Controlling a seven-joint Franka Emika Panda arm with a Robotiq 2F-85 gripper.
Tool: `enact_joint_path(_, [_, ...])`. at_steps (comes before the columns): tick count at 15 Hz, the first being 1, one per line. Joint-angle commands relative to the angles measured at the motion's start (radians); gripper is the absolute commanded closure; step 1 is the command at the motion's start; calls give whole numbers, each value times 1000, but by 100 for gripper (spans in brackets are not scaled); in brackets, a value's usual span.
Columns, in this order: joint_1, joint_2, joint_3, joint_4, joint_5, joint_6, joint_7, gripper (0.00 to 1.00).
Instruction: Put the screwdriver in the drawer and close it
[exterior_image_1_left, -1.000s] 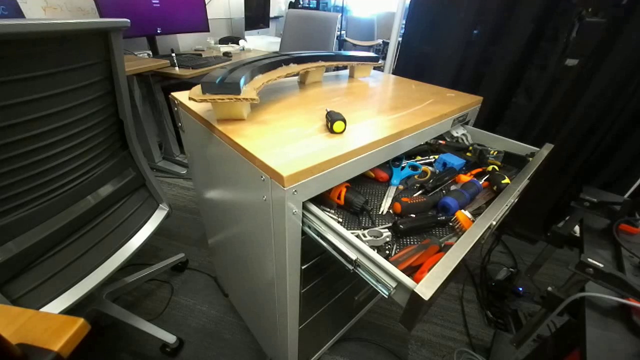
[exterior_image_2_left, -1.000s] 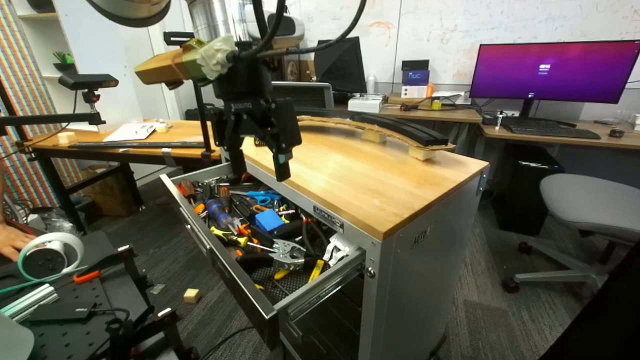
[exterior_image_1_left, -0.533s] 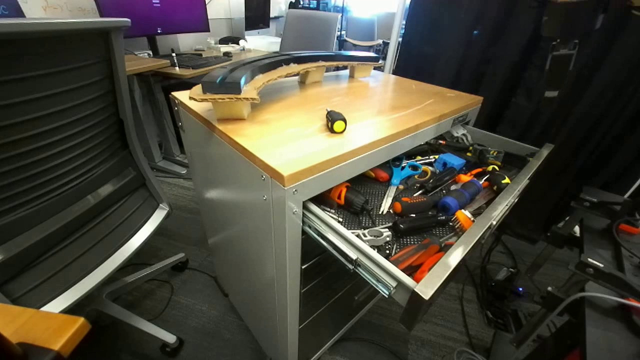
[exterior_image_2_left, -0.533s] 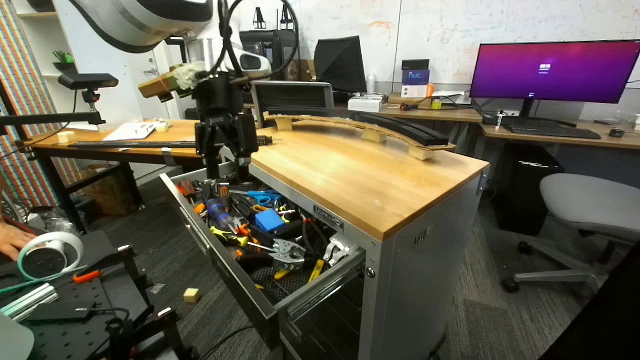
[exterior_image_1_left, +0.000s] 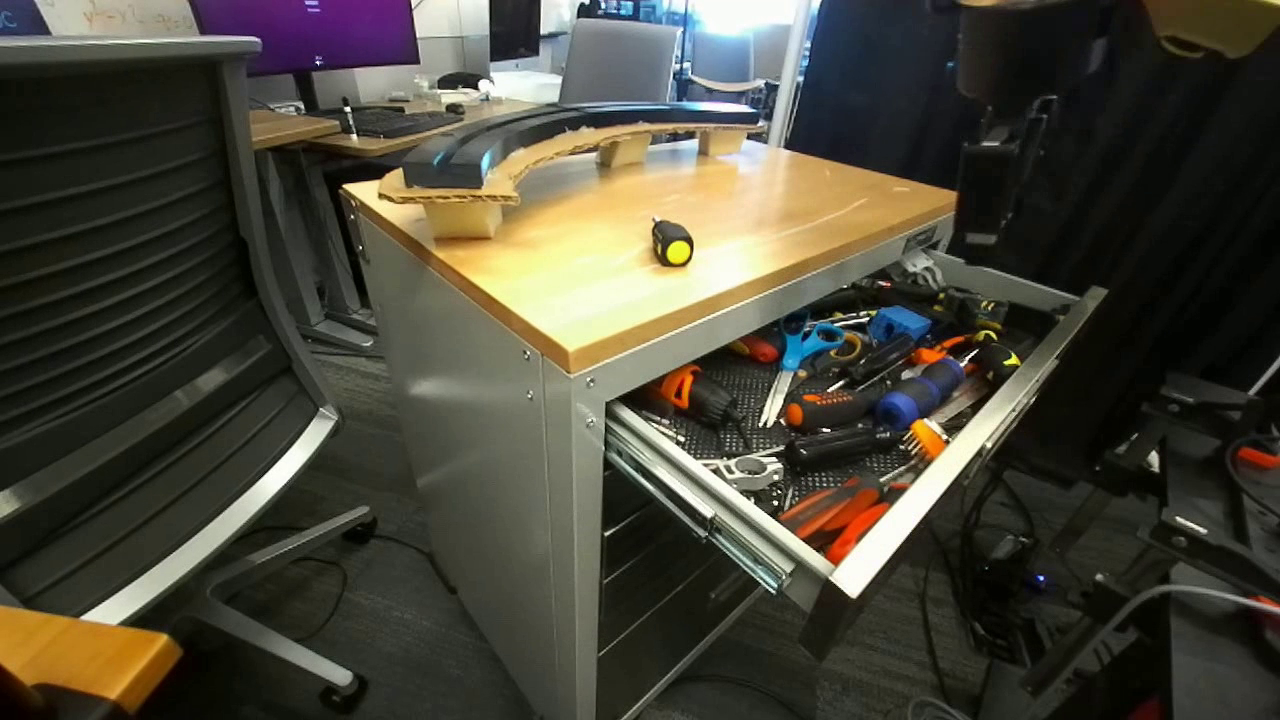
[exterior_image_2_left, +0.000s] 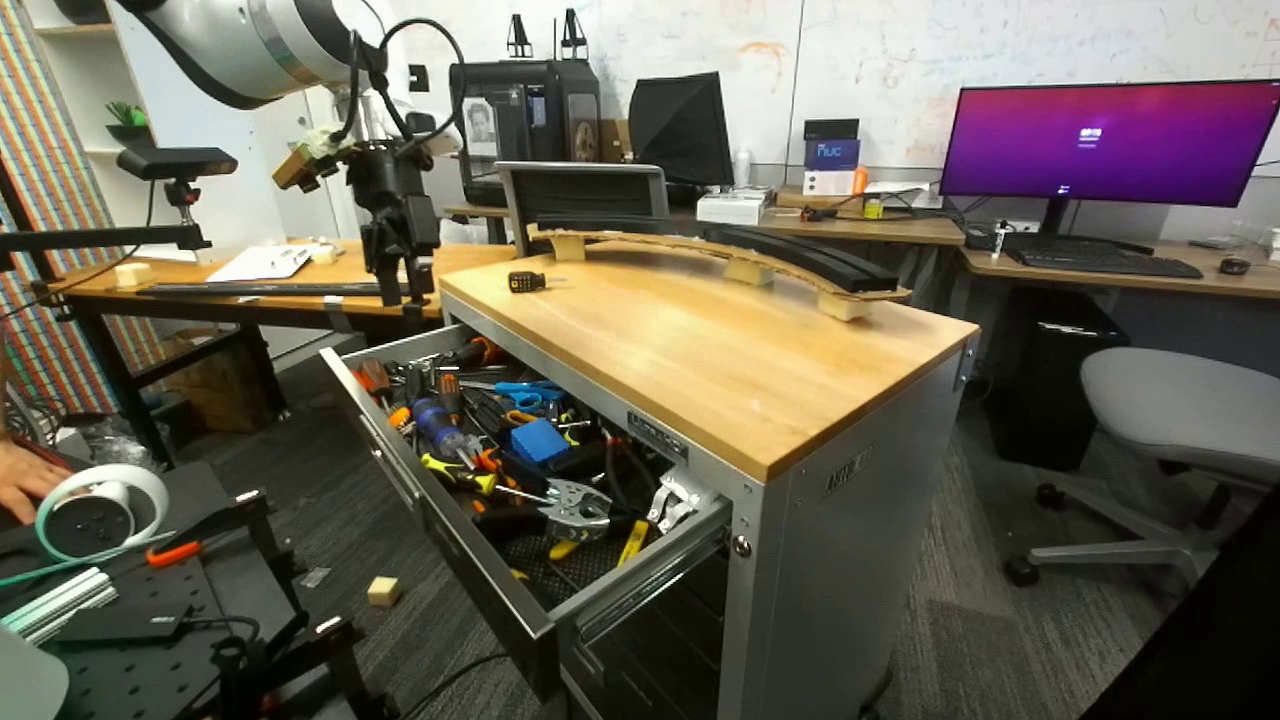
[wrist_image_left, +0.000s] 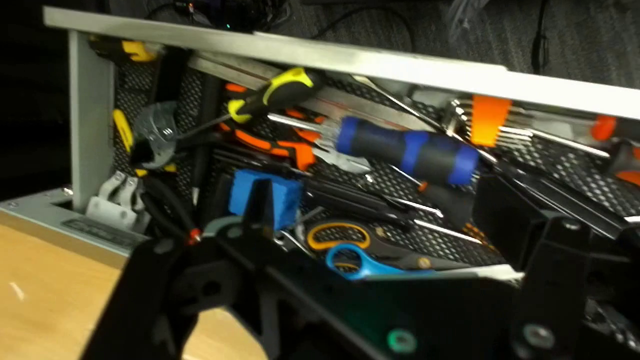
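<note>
Wrist view: my gripper (wrist_image_left: 382, 200) hangs above the drawer (wrist_image_left: 400, 67), apart from the tools (wrist_image_left: 415, 152) in it, its two fingers spread wide, gripping nothing. The screwdriver (exterior_image_1_left: 672, 243) is out of that view; both exterior views show it on its side behind and above the drawer, on the wood top (exterior_image_1_left: 790, 212), so my next reach, as I judge it, should run back off the drawer. Its long axis slants away from the drawer, yellow butt nearer, shaft farther. Wood shows all around it, as far as the top's edge over the drawer; farther back from the drawer the curved strip (exterior_image_1_left: 550, 130) limits room beyond the shaft, while a straight descent looks free.
</note>
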Motion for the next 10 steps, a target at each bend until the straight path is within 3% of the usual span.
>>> enact_joint_path(1, [84, 181, -22, 211, -11, 15, 54, 0])
enact_joint_path(6, [166, 344, -88, 359, -45, 157, 66, 0])
enact_joint_path(10, [221, 440, -148, 478, -53, 191, 50, 0])
